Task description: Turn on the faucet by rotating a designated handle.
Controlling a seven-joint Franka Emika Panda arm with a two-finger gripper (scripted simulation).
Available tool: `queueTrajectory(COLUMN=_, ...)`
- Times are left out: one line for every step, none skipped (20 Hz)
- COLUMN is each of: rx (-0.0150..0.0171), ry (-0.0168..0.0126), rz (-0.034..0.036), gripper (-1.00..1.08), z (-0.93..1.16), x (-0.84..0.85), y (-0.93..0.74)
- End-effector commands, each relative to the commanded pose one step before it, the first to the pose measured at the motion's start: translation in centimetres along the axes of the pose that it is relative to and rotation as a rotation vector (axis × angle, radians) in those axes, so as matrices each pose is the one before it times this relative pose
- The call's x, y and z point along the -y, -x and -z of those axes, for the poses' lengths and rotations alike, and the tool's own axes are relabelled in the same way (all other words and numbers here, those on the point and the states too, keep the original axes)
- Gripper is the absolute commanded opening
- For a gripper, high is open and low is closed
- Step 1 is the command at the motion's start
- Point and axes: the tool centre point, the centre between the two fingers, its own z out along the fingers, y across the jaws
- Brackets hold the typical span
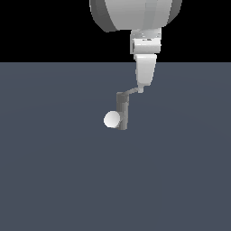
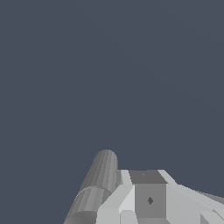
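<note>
The faucet (image 1: 122, 111) is a small grey upright post with a white ball end (image 1: 112, 119) low on the side toward the exterior view's left. Its handle (image 1: 131, 92), a thin grey lever, runs from the post's top toward the exterior view's right. My gripper (image 1: 141, 88) hangs straight down from above, its white fingertips touching the lever's outer end. The fingers read as one white block with no gap showing. In the wrist view the grey post (image 2: 99, 181) lies right beside the gripper (image 2: 150, 200), whose white and grey faces fill the corner.
A flat dark blue-grey floor (image 1: 54, 171) stretches all around the faucet. Nothing else stands on it. The arm's large white body (image 1: 135, 13) hangs above the faucet at the back.
</note>
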Motion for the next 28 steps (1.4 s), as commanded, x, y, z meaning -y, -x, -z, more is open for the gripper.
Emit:
queueTrajectory(rx=0.00317, ry=0.03272, rz=0.00952, gripper=-1.00, z=-1.191, x=-1.797, y=1.184)
queueTrajectory(rx=-0.00001, ry=0.00171, rz=-0.00064, gripper=-1.00, z=-0.066, x=-0.357, y=0.193)
queueTrajectory(rx=-0.00001, ry=0.00183, rz=-0.00069, gripper=-1.00, z=-0.072, x=-0.357, y=0.193)
queueTrajectory(rx=0.00000, ry=0.00183, rz=-0.00069, gripper=-1.00, z=-0.072, x=-0.359, y=0.194)
queueTrajectory(rx=0.00000, ry=0.00171, rz=-0.00064, gripper=-1.00, z=-0.065, x=-0.363, y=0.199)
queueTrajectory(rx=0.00001, ry=0.00183, rz=-0.00068, gripper=-1.00, z=-0.071, x=-0.363, y=0.199)
queueTrajectory(rx=0.00002, ry=0.00183, rz=-0.00068, gripper=-1.00, z=-0.070, x=-0.365, y=0.202)
queueTrajectory(rx=0.00000, ry=0.00000, rz=0.00000, gripper=-1.00, z=0.000, x=0.000, y=0.000)
queueTrajectory(rx=-0.00354, ry=-0.03523, rz=-0.01401, gripper=-1.00, z=1.498, x=1.286, y=-1.070)
queueTrajectory(rx=0.00025, ry=0.00280, rz=0.00108, gripper=-1.00, z=-0.114, x=-0.156, y=0.647)
queueTrajectory(rx=0.00026, ry=0.00287, rz=0.00111, gripper=-1.00, z=-0.118, x=-0.156, y=0.651)
queueTrajectory(rx=0.00025, ry=0.00280, rz=0.00108, gripper=-1.00, z=-0.114, x=-0.157, y=0.651)
queueTrajectory(rx=0.00026, ry=0.00287, rz=0.00111, gripper=-1.00, z=-0.118, x=-0.156, y=0.655)
queueTrajectory(rx=0.00027, ry=0.00287, rz=0.00111, gripper=-1.00, z=-0.118, x=-0.156, y=0.656)
queueTrajectory(rx=0.00027, ry=0.00280, rz=0.00108, gripper=-1.00, z=-0.114, x=-0.158, y=0.656)
queueTrajectory(rx=0.00028, ry=0.00294, rz=0.00113, gripper=-1.00, z=-0.121, x=-0.155, y=0.660)
queueTrajectory(rx=0.00028, ry=0.00280, rz=0.00108, gripper=-1.00, z=-0.114, x=-0.157, y=0.659)
queueTrajectory(rx=0.00030, ry=0.00294, rz=0.00113, gripper=-1.00, z=-0.121, x=-0.154, y=0.662)
queueTrajectory(rx=0.00029, ry=0.00280, rz=0.00108, gripper=-1.00, z=-0.114, x=-0.155, y=0.660)
queueTrajectory(rx=0.00032, ry=0.00294, rz=0.00113, gripper=-1.00, z=-0.121, x=-0.152, y=0.663)
queueTrajectory(rx=0.00032, ry=0.00279, rz=0.00107, gripper=-1.00, z=-0.114, x=-0.151, y=0.661)
queueTrajectory(rx=0.00000, ry=0.00000, rz=0.00000, gripper=-1.00, z=0.000, x=0.000, y=0.000)
queueTrajectory(rx=-0.00576, ry=-0.03210, rz=-0.04779, gripper=-1.00, z=1.464, x=1.171, y=-3.264)
queueTrajectory(rx=0.00030, ry=0.00167, rz=0.00239, gripper=-1.00, z=-0.078, x=0.161, y=0.447)
queueTrajectory(rx=0.00030, ry=0.00167, rz=0.00239, gripper=-1.00, z=-0.078, x=0.161, y=0.445)
queueTrajectory(rx=0.00029, ry=0.00162, rz=0.00232, gripper=-1.00, z=-0.076, x=0.160, y=0.440)
queueTrajectory(rx=0.00030, ry=0.00167, rz=0.00239, gripper=-1.00, z=-0.078, x=0.159, y=0.442)
queueTrajectory(rx=0.00029, ry=0.00162, rz=0.00232, gripper=-1.00, z=-0.076, x=0.158, y=0.437)
